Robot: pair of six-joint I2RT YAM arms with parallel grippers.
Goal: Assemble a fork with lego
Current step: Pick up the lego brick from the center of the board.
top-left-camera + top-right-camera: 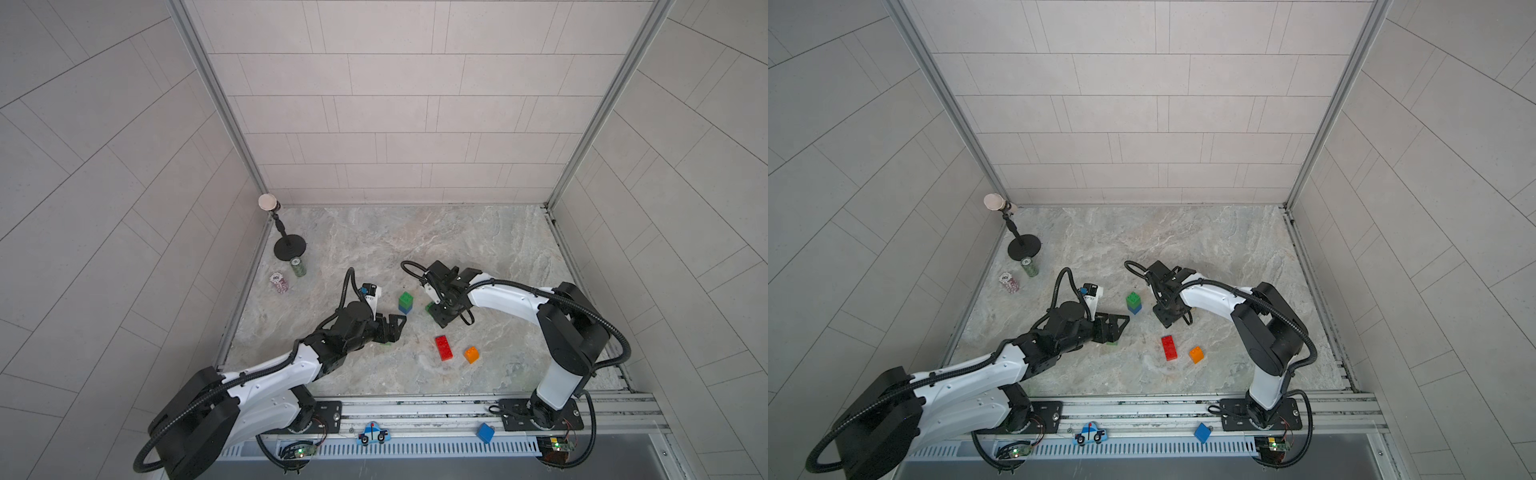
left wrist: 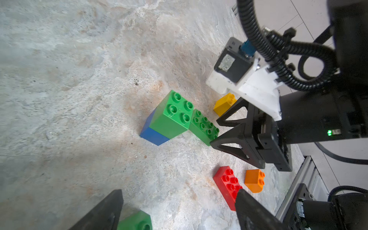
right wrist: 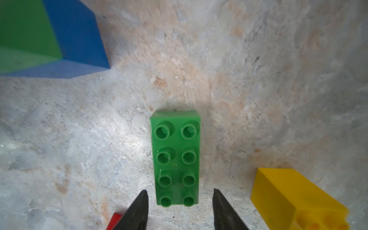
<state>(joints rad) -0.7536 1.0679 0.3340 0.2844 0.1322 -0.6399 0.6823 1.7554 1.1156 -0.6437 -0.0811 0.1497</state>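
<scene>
The long green brick (image 3: 175, 157) lies flat, studs up, on the marble table (image 1: 415, 241), its near end between the fingers of the right gripper (image 3: 180, 192); the jaws stand apart, a sliver of table showing on either side, clamping nothing. Just beside it stand the yellow brick (image 3: 294, 199) and the green-on-blue stack (image 2: 169, 117), the only joined part of the fork; the red brick (image 1: 443, 348) and orange brick (image 1: 471, 354) lie nearer the front rail. The left gripper (image 2: 180, 191), jaws wide apart, straddles a loose small green brick (image 2: 137, 221).
</scene>
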